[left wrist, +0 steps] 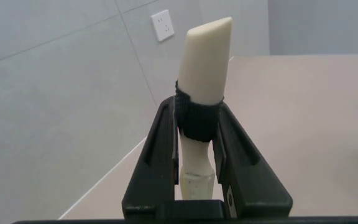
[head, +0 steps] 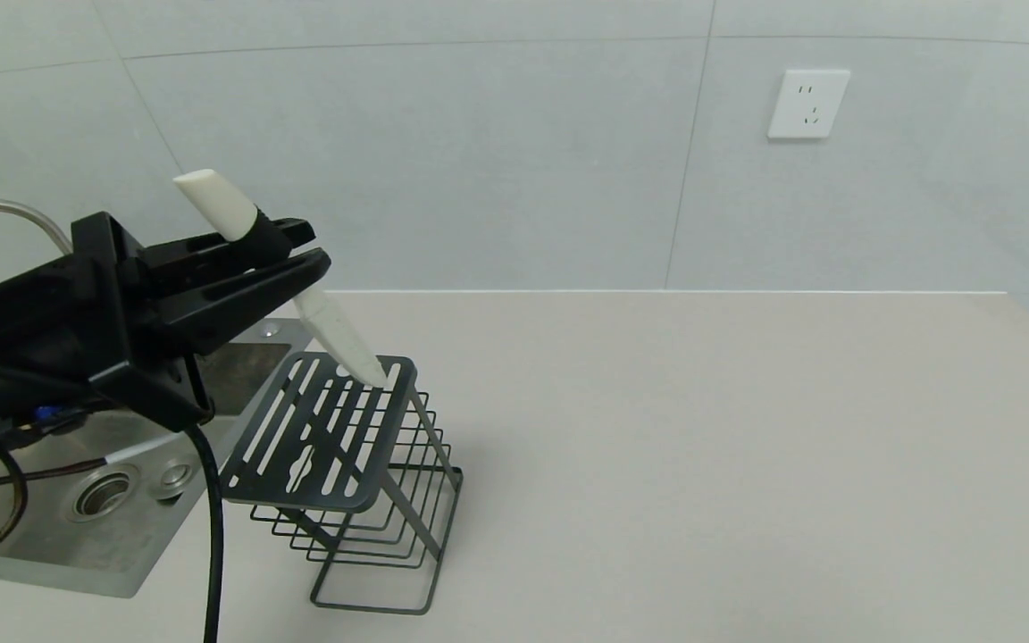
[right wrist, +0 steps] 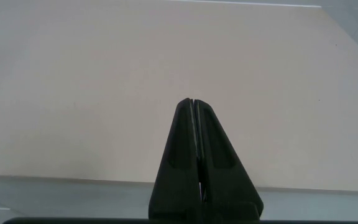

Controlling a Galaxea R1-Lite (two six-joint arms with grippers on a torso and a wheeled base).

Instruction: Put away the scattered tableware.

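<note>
White knife (head: pixel 342 338), tilted, is clamped in the left pincer (head: pixel 313 247). I record the two black fingers (head: pixel 238 295) pressed against its sides, at a black band that runs round the handle. The blunt, slanted handle end stands up and away from the pincer, toward the wall. The pointed end slopes down toward the rack (head: pixel 327 438).

The tip is seen against the far right corner of the rack's slotted top plate. I cannot tell whether it has entered a slot, only touches the plate or is still above it.

The rack is dark metal: a sloping plate with long slots over a wire frame. It stands on the tabletop (head: pixel 702 446) in the left part, toward the front edge, just beside the right rim of the steel sink (head: pixel 50 536). The sink is set into the tabletop at the left edge, with a round drain (head: pixel 104 493) in its floor.

In the left wrist view, the knife (left wrist: pixel 204 56) rises between the fingers of the left pincer (left wrist: pixel 196 118), with the band seated at the fingertips.

The right pincer (right wrist: pixel 193 106) has its fingers pressed flat together. It hangs above bare tabletop (right wrist: pixel 73 93), well apart from the rack.

An outlet (head: pixel 807 104) sits on the tiled wall behind the tabletop's far right.
</note>
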